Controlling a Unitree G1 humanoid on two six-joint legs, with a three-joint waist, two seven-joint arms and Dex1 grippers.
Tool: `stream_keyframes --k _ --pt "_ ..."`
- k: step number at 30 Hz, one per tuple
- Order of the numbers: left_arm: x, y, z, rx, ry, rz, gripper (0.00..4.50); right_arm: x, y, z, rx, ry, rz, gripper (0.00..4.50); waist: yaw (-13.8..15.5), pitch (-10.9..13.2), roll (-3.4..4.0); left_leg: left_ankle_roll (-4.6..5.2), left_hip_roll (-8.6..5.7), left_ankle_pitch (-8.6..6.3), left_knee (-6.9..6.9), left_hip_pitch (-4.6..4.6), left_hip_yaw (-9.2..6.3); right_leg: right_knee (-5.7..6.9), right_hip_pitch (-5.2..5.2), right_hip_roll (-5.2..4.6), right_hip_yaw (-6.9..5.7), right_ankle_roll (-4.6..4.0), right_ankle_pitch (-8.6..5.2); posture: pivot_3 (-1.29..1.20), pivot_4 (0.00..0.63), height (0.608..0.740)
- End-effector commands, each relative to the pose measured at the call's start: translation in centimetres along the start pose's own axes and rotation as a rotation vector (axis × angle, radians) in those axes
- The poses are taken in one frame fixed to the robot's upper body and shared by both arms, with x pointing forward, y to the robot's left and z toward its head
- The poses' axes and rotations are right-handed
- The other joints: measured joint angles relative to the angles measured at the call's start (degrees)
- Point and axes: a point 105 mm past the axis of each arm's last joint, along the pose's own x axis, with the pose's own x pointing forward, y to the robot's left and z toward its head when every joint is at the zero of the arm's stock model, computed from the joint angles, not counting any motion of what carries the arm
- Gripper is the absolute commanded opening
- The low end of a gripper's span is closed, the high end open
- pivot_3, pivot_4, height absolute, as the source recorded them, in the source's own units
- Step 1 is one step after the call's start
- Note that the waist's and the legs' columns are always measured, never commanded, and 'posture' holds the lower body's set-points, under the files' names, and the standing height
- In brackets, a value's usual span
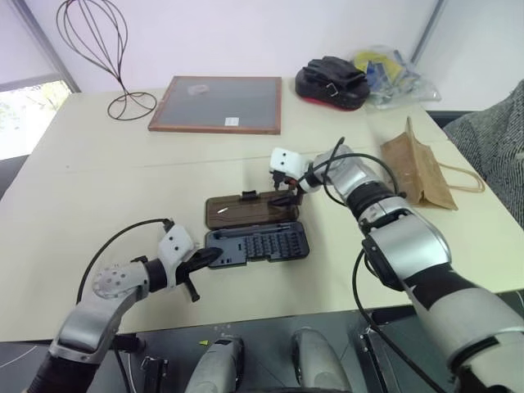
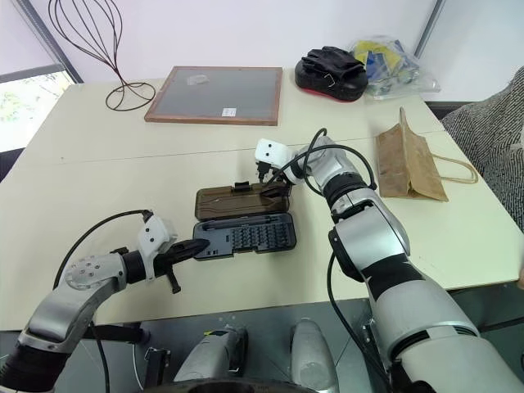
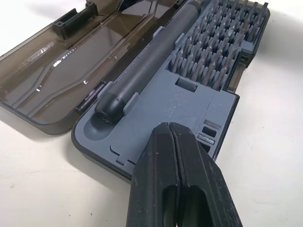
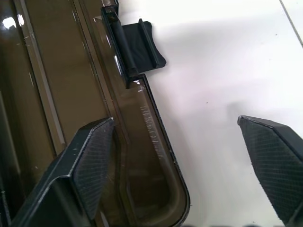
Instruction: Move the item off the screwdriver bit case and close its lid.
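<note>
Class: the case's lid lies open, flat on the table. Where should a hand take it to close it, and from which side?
Take the lid at its far long edge beside the black latch, coming from the far side: that free edge lies opposite the hinge, so it swings over the bit case.

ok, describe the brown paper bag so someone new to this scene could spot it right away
Start at the pale table and go to its right edge, past the open bit case in the middle. The paper bag lies flat there, crinkled and tan, with thin loop handles. The yellow-blue plastic bag sits farther back, beside a black pouch.
</note>
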Motion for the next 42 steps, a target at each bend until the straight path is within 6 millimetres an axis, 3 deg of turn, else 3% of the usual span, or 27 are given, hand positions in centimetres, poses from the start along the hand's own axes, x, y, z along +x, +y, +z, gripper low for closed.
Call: stream_keyframes --k 1,11,14,21,22,33,42 --pt "0.0 0.1 0.6 0.018 -0.013 0.007 0.00 1.0 1.3 -1.8 0.014 0.067 0.046 4.46 0.00 0.00 0.00 0.00 0.00 0.00 0.00 0.00 0.00 0.00 0.00 0.00 0.00 0.00 0.00 0.00 0.150 0.734" --pt "0.0 0.0 0.7 0.022 -0.022 0.021 0.00 1.1 1.6 -2.0 0.233 0.021 0.056 4.46 -0.25 0.00 -0.01 0.00 0.03 0.00 0.00 0.01 0.00 0.00 0.01 0.04 0.00 -0.01 0.00 0.00 0.150 0.734" --pt "-0.1 -0.1 0.8 0.022 -0.024 0.025 0.00 1.1 1.8 -2.3 0.274 0.018 0.060 3.68 -0.30 0.00 0.00 0.00 0.03 0.00 -0.01 0.00 0.00 -0.01 0.00 0.04 0.01 -0.01 0.00 0.00 0.150 0.734" --pt "-0.4 0.2 1.1 0.034 -0.033 0.051 0.00 1.9 2.8 -3.1 0.291 0.047 0.080 0.13 -0.38 -0.08 -0.13 0.02 0.05 -0.02 -0.01 0.02 -0.01 -0.03 0.03 0.06 0.00 -0.04 -0.03 0.00 0.150 0.734" --pt "-0.4 0.2 1.2 0.036 -0.034 0.055 0.00 2.1 3.0 -3.2 0.289 0.051 0.085 0.02 -0.38 -0.11 -0.17 0.01 0.07 -0.05 -0.02 0.03 -0.01 -0.03 0.03 0.08 0.00 -0.04 -0.04 0.00 0.150 0.734" --pt "-0.9 0.3 1.7 0.041 -0.036 0.083 0.00 2.7 3.7 -3.0 0.204 0.068 0.110 0.02 -0.56 -0.16 -0.19 -0.04 0.19 -0.09 -0.01 0.09 0.05 -0.03 0.05 0.18 0.02 -0.10 -0.07 0.00 0.150 0.734" --pt "-0.8 2.1 3.8 0.041 -0.086 0.122 0.00 2.0 2.5 -1.5 -0.052 0.051 0.081 0.02 -0.59 -0.16 -0.19 -0.05 0.21 -0.10 -0.01 0.09 0.06 -0.03 0.04 0.20 0.02 -0.10 -0.07 0.00 0.150 0.734"
